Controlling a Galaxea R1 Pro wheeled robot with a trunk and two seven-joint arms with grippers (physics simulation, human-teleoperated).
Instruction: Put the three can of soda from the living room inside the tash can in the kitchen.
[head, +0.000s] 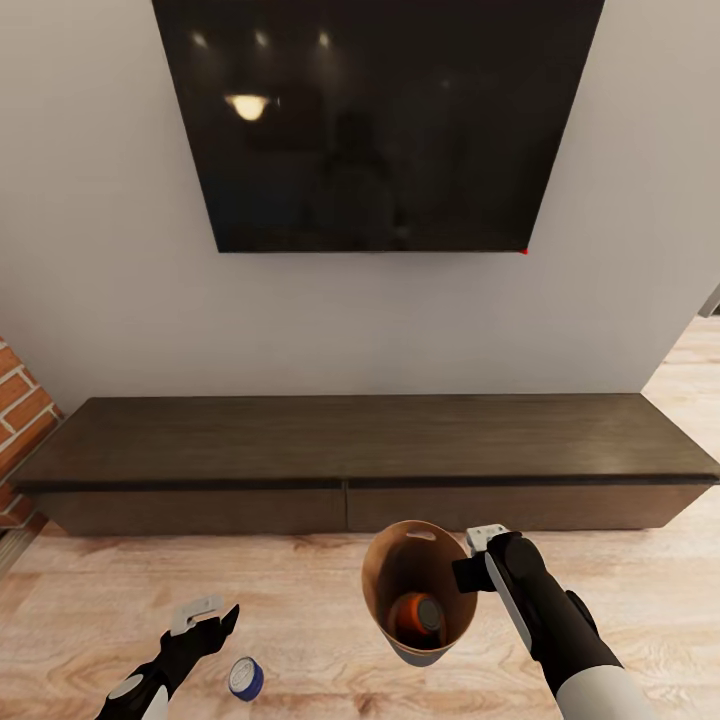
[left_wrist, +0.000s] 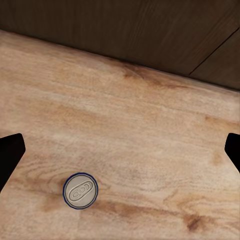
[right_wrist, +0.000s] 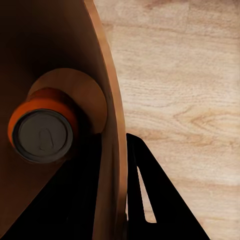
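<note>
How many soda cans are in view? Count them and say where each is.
2. A blue can stands on the floor by the left gripper. An orange can lies inside the bin that the right gripper holds. More may be hidden.

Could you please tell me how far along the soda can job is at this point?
Done: one orange can lies inside the bin. In hand: the right gripper holds the bin by its rim, jaws either side of the wall, raised above the floor. The left gripper, jaws open, hangs above the blue can standing on the floor. Left: bin that blue can, find the third can, and carry the bin to the kitchen.
</note>
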